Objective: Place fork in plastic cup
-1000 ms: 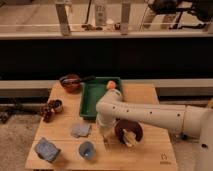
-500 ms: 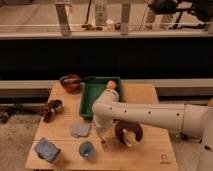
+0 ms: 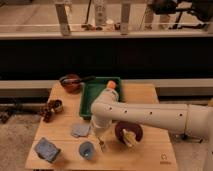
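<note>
Higher now, the hand [image 3: 99, 136] pinches the thin grey metal fork [image 3: 102, 143] hanging upright, just right of the small light-blue translucent plastic cup [image 3: 86, 149] on the wooden bench [image 3: 150, 152].

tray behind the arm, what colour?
Green tray, clearest in the camera view; the gripper hangs in front of it, near the plastic cup.

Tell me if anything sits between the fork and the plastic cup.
Nothing visible does. The tool hangs just right of the plastic cup, with the fork below it. Only bare table separates them; the grey cloth lies behind that gap.
</note>
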